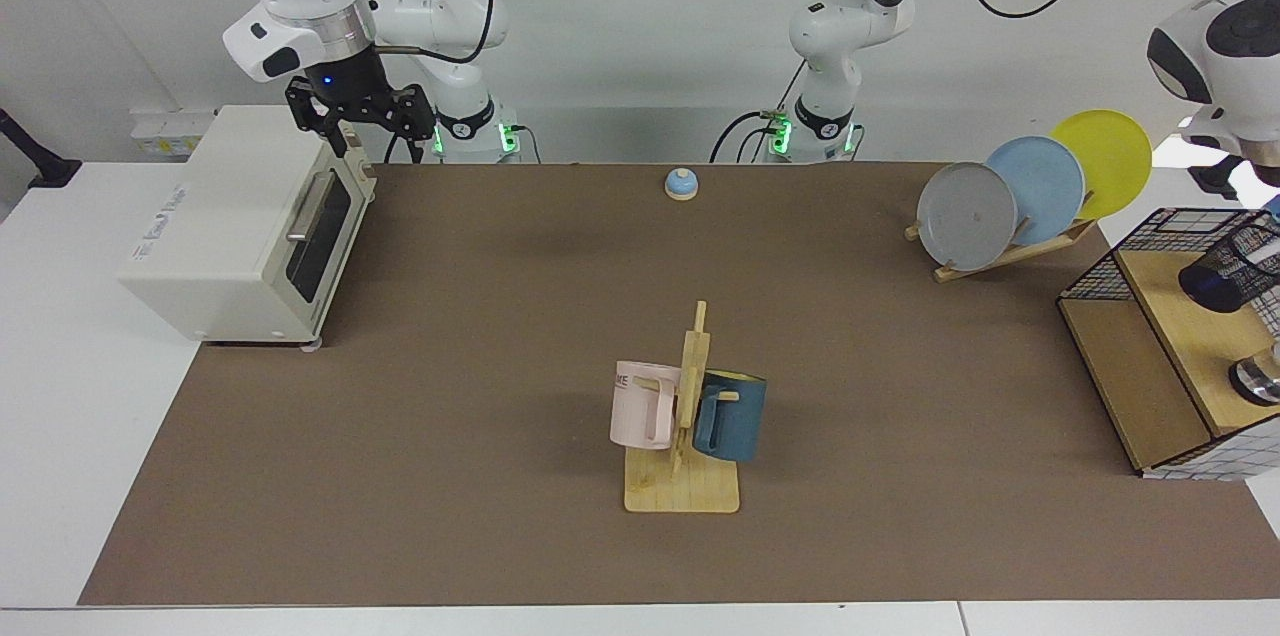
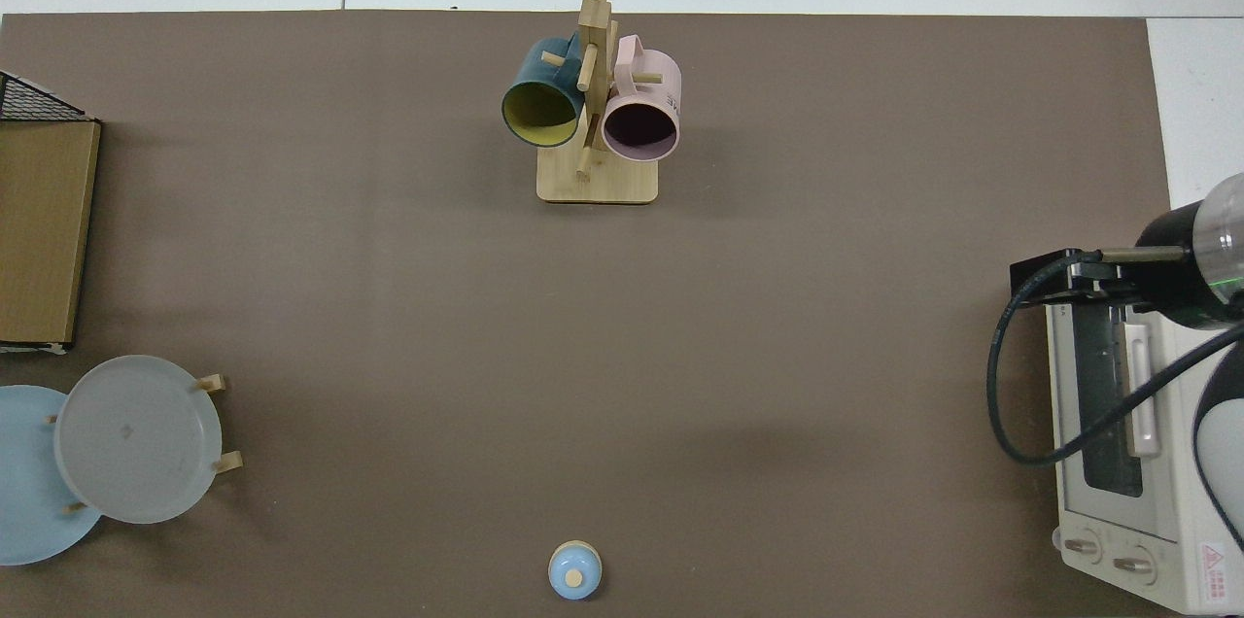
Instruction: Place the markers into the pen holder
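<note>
The pen holder, a black wire-mesh cup, stands on the wooden shelf at the far right of the facing view. My left gripper hangs just above the cup and is cut by the frame's right edge. A small blue bit shows between the hand and the cup's rim; I cannot tell whether it is a marker. No white-barrelled marker shows plainly. My right gripper waits above the front top edge of the toaster oven, far from the cup; in the top view its black hand sits at the oven's corner.
A black wire-grid basket frame surrounds the shelf, with a shiny metal round object on it. A plate rack holds three plates beside it. A mug tree with two mugs stands mid-table, and a blue bell at the far edge.
</note>
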You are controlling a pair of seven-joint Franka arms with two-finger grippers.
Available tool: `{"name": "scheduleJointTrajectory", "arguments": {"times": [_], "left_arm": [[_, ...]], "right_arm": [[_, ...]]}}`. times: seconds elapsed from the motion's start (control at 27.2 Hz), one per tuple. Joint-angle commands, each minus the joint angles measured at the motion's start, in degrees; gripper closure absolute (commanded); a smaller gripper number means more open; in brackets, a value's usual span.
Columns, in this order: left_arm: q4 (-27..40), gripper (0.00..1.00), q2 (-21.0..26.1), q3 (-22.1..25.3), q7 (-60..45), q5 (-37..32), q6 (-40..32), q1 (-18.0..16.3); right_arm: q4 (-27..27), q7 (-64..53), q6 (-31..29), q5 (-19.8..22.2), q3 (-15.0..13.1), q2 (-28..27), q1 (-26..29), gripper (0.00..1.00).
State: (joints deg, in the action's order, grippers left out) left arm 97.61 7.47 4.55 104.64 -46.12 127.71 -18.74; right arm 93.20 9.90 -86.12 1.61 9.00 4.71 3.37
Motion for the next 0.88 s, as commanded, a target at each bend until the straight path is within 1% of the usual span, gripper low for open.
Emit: {"name": "scheduleJointTrajectory", "arguments": {"times": [0.0, 0.11, 0.18, 0.26, 0.37, 0.44, 0.48, 0.55, 0.59, 0.62, 0.66, 0.7, 0.84], "left_arm": [[-3.65, 0.44, -2.54, 0.90, 1.71, 5.94, -7.55, 4.58], [-4.45, 0.42, -5.00, 0.90, 1.01, 9.54, -12.03, 6.78], [-4.36, 0.40, -7.20, 1.16, 0.48, 14.36, -13.97, 8.54], [-4.54, 0.38, -8.17, 2.21, -0.22, 19.90, -16.08, 9.33], [-5.32, 0.35, -8.96, 3.18, -2.32, 24.92, -21.70, 11.62], [-6.29, 0.32, -9.23, 3.36, -6.88, 25.99, -25.04, 13.19], [-6.56, 0.29, -9.49, 3.71, -10.74, 26.34, -27.32, 14.25], [-6.65, 0.21, -10.10, 4.15, -16.98, 27.48, -30.75, 16.01], [-6.65, 0.19, -10.46, 4.15, -19.62, 28.70, -32.16, 16.80], [-6.65, 0.13, -10.89, 4.33, -22.00, 30.11, -33.13, 17.50], [-6.65, 0.02, -11.25, 4.33, -24.11, 31.43, -33.84, 18.12], [-6.56, 0.00, -11.42, 4.41, -26.74, 32.83, -34.37, 19.08], [-6.47, 0.00, -12.39, 4.41, -37.90, 36.09, -38.31, 21.46]], "right_arm": [[1.29, 0.91, -1.25, -0.55, 0.41, 1.10, 0.59, 0.00], [1.29, 0.91, -1.25, -0.55, 0.41, 1.10, 0.59, 0.00], [1.29, 0.91, -1.25, -0.55, 0.41, 1.10, 0.59, 0.00], [1.29, 0.91, -1.25, -0.55, 0.41, 1.10, 0.59, 0.00], [1.29, 0.91, -1.25, -0.55, 0.41, 1.10, 0.59, 0.00], [1.29, 0.91, -1.25, -0.55, 0.41, 1.10, 0.59, 0.00], [1.29, 0.91, -1.25, -0.55, 0.41, 1.10, 0.59, 0.00], [1.29, 0.91, -1.25, -0.55, 0.41, 1.10, 0.59, 0.00], [1.29, 0.91, -1.25, -0.55, 0.41, 1.10, 0.59, 0.00], [1.29, 0.91, -1.25, -0.55, 0.41, 1.10, 0.59, 0.00], [1.29, 0.91, -1.25, -0.55, 0.41, 1.10, 0.59, 0.00], [1.29, 0.91, -1.25, -0.55, 0.41, 1.10, 0.59, 0.00], [1.29, 0.91, -1.25, -0.55, 0.41, 1.10, 0.59, 0.00]]}}
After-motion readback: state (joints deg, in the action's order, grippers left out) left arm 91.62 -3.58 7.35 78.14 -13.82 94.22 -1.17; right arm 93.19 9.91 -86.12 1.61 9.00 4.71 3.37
